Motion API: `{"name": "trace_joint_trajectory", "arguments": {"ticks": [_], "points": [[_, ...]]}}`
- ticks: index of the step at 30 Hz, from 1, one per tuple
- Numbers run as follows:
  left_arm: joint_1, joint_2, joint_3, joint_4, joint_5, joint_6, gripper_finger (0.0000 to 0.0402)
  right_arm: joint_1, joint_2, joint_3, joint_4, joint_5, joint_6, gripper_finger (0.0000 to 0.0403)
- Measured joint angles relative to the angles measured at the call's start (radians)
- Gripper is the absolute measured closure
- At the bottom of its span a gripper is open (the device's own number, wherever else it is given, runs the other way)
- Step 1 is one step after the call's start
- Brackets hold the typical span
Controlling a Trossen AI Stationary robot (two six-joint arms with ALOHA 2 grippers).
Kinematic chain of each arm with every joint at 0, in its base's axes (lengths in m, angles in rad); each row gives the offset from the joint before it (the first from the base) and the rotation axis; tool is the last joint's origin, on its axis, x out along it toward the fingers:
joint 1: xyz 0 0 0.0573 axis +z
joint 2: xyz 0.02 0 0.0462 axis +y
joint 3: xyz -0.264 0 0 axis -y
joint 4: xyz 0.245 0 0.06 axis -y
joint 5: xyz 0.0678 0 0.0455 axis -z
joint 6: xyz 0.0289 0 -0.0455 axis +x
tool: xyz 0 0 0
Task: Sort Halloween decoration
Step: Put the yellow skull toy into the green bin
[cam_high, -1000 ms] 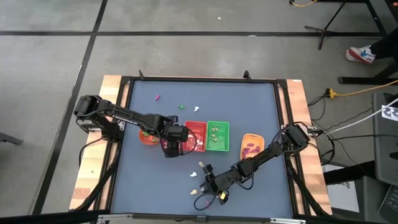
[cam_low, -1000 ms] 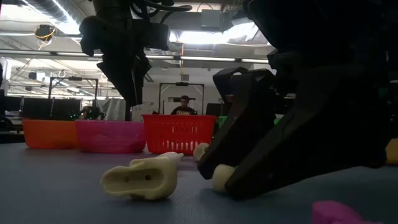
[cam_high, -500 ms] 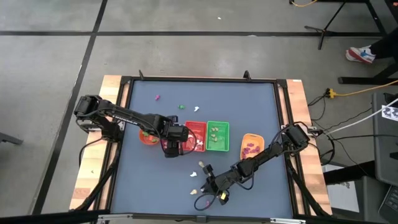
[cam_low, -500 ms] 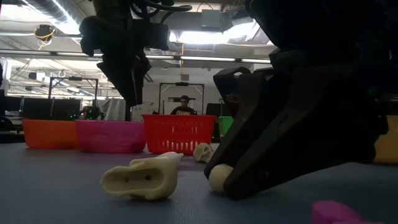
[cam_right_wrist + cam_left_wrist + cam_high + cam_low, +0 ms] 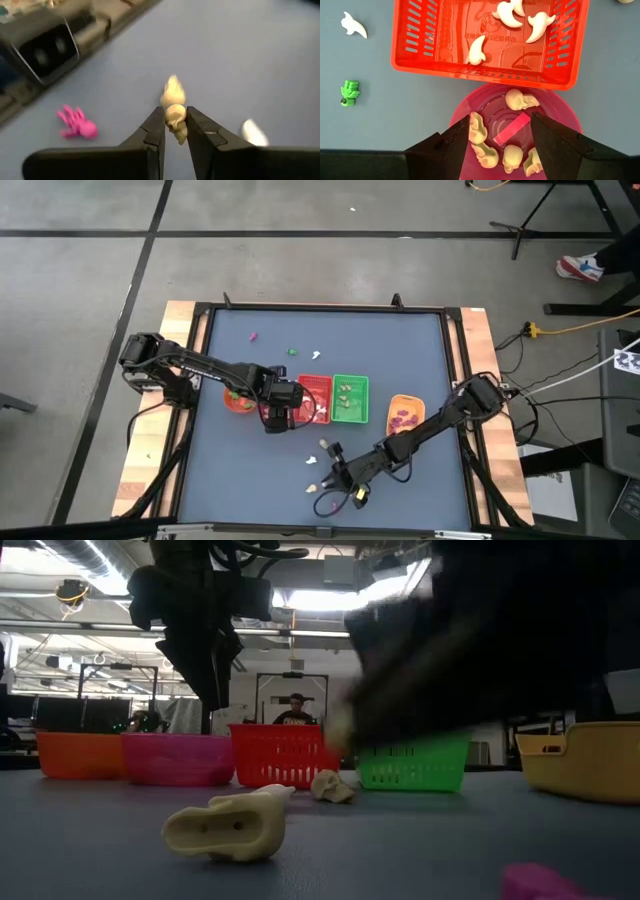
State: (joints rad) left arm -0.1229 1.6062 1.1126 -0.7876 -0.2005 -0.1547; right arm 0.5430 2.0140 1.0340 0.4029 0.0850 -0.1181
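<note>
Between the right gripper's (image 5: 174,131) clamped fingers, a cream skull (image 5: 175,116) hangs upright.

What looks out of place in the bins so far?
One flat pink strip lies in the pink bowl among cream skulls, the only piece there of another colour and shape. The red basket holds only white ghost shapes. Nothing looks spilled or damaged.

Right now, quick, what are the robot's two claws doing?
Left gripper: open, holding nothing, above the pink bowl.
Right gripper: shut on a cream skull, above the table.
</note>
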Motion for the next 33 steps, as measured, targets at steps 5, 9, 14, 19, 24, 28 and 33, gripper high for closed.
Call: {"name": "trace_joint_trajectory", "arguments": {"ticks": [5,9,14,19,24,28,33], "points": [[0.0,0.0,0.0,0.0,0.0,0.0,0.0206,0.0,-0.101,0.0,-0.072,0.001,0.0,0.0342],[0.0,0.0,0.0,0.0,0.0,0.0,0.0206,0.0,-0.21,0.001,-0.198,0.029,-0.001,0.0342],[0.0,0.0,-0.001,0.0,0.0,0.0,0.0206,0.0,-0.345,0.001,-0.409,0.144,-0.041,0.0342],[0.0,0.0,-0.001,0.001,0.0,0.0,0.0206,-0.002,-0.426,0.002,-0.58,0.364,-0.049,0.0341],[0.0,0.0,-0.001,0.004,0.0,0.0,0.0206,-0.033,-0.43,0.002,-0.687,0.533,-0.05,0.0341],[0.0,0.0,-0.001,0.01,0.0,0.0,0.0206,-0.087,-0.418,0.002,-0.768,0.512,-0.047,0.0341],[0.0,0.0,-0.001,0.02,0.0,0.0,0.0206,-0.138,-0.419,0.002,-0.797,0.472,-0.045,0.0332]]}}
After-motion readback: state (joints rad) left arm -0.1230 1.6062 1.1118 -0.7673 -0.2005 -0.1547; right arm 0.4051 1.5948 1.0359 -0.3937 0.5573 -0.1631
